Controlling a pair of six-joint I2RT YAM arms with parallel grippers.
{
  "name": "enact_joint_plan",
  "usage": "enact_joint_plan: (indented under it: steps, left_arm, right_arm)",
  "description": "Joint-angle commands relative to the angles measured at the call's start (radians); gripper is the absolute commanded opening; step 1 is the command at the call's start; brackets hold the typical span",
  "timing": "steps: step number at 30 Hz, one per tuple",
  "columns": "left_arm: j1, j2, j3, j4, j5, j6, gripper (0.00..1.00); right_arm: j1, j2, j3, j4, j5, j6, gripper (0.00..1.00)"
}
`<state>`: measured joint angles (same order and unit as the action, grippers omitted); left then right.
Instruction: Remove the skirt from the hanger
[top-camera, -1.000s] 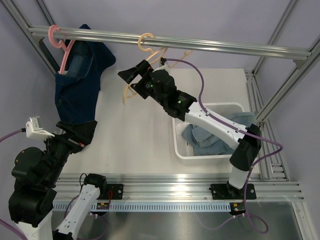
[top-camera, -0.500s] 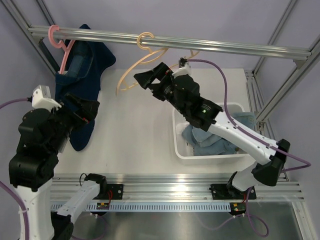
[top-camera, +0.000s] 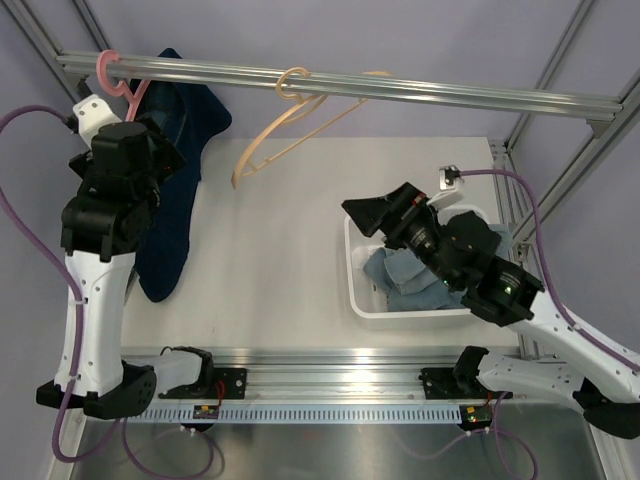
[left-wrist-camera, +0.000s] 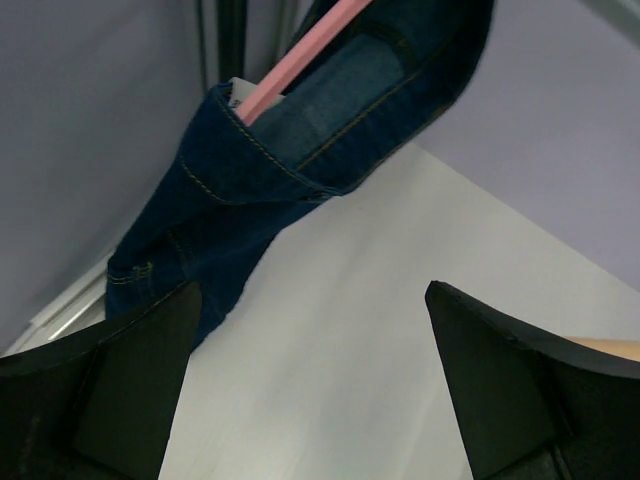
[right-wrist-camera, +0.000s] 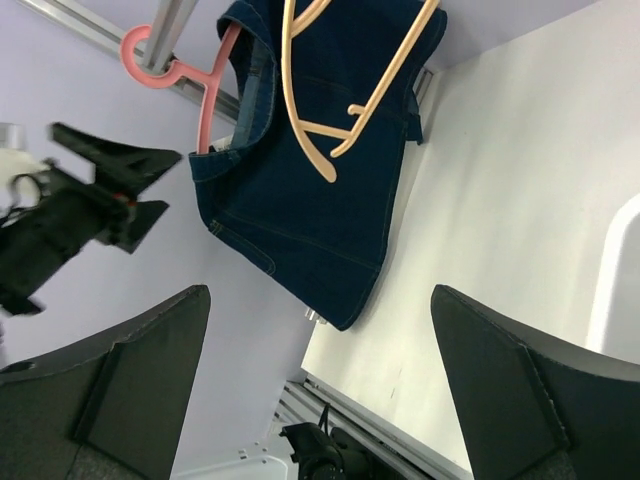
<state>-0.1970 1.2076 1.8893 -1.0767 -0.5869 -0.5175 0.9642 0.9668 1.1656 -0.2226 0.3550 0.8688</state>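
Well, the jean skirt (top-camera: 168, 235) looks soft but thick, hanging on the pink hanger (top-camera: 125, 85) at the left end of the rail (top-camera: 400, 90), so I'd grab its top band (left-wrist-camera: 255, 150), and the left gripper (left-wrist-camera: 310, 300) and right gripper (right-wrist-camera: 320, 295) both gape wide, holding nothing.

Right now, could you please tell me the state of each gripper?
Left gripper: open, holding nothing.
Right gripper: open, holding nothing.

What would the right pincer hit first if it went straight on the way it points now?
Probably the denim skirt. The right pincer aims at its lower half; the empty peach hanger seems just above that line, though depth is unclear.
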Motion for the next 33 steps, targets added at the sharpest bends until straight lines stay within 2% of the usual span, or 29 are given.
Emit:
enact_joint_plan:
  steps: [1, 5, 8, 12, 15, 18, 28, 33]
  left_arm:
    - [0.004, -0.049, -0.091, 0.141, -0.246, 0.098, 0.99]
    - [0.004, -0.158, -0.333, 0.360, -0.287, 0.236, 0.99]
    - [0.005, -0.229, -0.454, 0.457, -0.294, 0.309, 0.99]
    - [0.008, -0.272, -0.536, 0.497, -0.297, 0.393, 0.99]
    - [0.027, -0.295, -0.596, 0.569, -0.229, 0.505, 0.99]
    - [0.031, -0.278, -0.608, 0.603, -0.229, 0.641, 0.99]
    - [0.125, -0.295, -0.674, 0.646, -0.025, 0.636, 0.98]
    - [0.163, -0.319, -0.722, 0.661, -0.091, 0.636, 0.99]
  right_arm:
    - [0.008, -0.097, -0.040, -0.027, 0.009, -0.068, 0.99]
    - [0.008, -0.180, -0.081, -0.037, 0.004, -0.091, 0.99]
    - [0.010, -0.217, -0.109, -0.037, -0.001, -0.099, 0.99]
    - [0.008, -0.244, -0.118, -0.046, -0.025, -0.103, 1.00]
    - [0.008, -0.270, -0.142, -0.023, -0.048, -0.099, 0.99]
    - [0.010, -0.295, -0.170, -0.006, -0.059, -0.091, 0.99]
    - [0.010, -0.370, -0.187, -0.055, -0.048, -0.114, 0.99]
    - [0.008, -0.387, -0.195, -0.054, -0.048, -0.123, 0.99]
